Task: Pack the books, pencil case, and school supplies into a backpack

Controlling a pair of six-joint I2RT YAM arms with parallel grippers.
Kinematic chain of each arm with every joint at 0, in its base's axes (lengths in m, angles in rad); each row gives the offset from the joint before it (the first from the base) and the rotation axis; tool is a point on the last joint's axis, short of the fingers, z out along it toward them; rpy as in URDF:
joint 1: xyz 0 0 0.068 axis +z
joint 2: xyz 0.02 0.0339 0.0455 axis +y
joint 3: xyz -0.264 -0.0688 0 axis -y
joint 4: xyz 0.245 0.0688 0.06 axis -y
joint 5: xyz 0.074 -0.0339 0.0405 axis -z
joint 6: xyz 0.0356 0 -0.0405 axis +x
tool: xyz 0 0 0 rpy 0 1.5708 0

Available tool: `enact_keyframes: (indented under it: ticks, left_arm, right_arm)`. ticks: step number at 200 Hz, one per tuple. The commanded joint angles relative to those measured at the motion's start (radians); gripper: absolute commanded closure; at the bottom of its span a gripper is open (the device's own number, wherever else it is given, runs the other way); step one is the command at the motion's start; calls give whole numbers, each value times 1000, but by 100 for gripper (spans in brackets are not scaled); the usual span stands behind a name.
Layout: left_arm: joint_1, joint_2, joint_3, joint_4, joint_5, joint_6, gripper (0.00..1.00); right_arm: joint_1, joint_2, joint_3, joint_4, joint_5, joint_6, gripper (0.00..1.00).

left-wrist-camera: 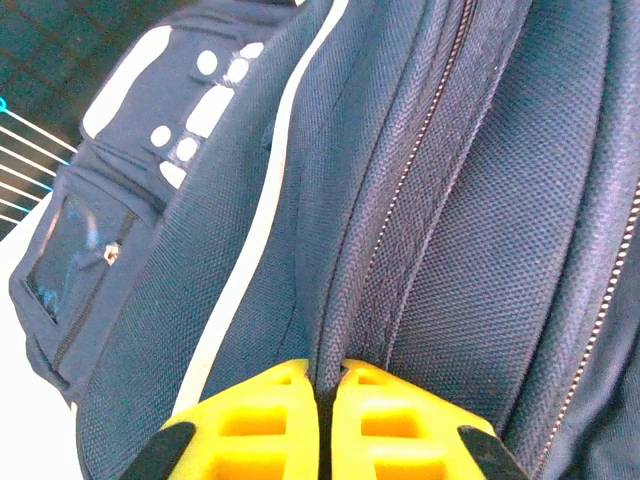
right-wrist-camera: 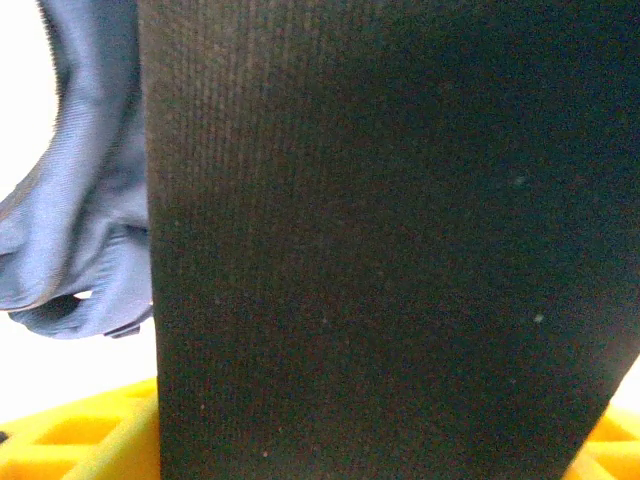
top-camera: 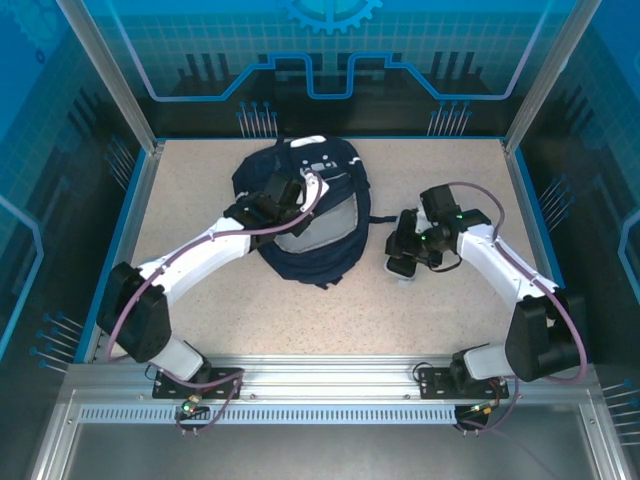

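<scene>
Two white robot arms are bolted at the near edge of a speckled beige table (top-camera: 250,310).

The right arm bends in from the near right corner. Its tool (top-camera: 402,262) points down at the table, right of centre and just beside the right side of the backpack. In the wrist view, the right tool (right-wrist-camera: 330,430) has its yellow fingers (right-wrist-camera: 60,435) standing wide apart. A broad band of dark ribbed fabric (right-wrist-camera: 380,220) fills the gap from one finger to the other. Whether the fingers are pressing on it or only flanking it cannot be told. Folds of the navy backpack (right-wrist-camera: 90,200) hang to the left of the band.

The task's thing is a large navy-blue fabric backpack (top-camera: 300,255). It lies crumpled in the middle of the table, towards the far edge, with a thin dark strap (top-camera: 378,218) trailing right towards the right tool.

The left arm reaches in from the near left corner, and the left tool (top-camera: 298,186) rests on the backpack's far half. Up close, the left tool (left-wrist-camera: 325,372) is pinched tight – its yellow fingers (left-wrist-camera: 255,415) meet on a raised fold of the backpack (left-wrist-camera: 480,250). The fold runs beside a metal zip (left-wrist-camera: 420,150), and a white stripe (left-wrist-camera: 265,230) runs to its left.
</scene>
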Motion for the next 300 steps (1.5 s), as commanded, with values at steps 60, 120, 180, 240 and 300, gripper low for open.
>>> enact_keyframes:
  ticks: [60, 120, 180, 240, 300]
  left_arm:
    - [-127, -224, -101, 238, -78, -306, 100]
    - [-148, -245, -125, 357, -117, -424, 100]
    - [-148, -235, -104, 390, -83, -492, 100]
    - [-148, -222, -109, 390, -106, -518, 100]
    - [-147, -183, -58, 355, -88, -498, 100]
  right_arm:
    - [216, 63, 192, -27, -108, -23, 31]
    - [227, 271, 291, 64, -138, 105, 32]
    - [233, 423, 362, 240, -221, 273, 31]
    - [237, 474, 341, 421, -326, 356, 14]
    - [225, 441, 222, 469, -294, 401, 32]
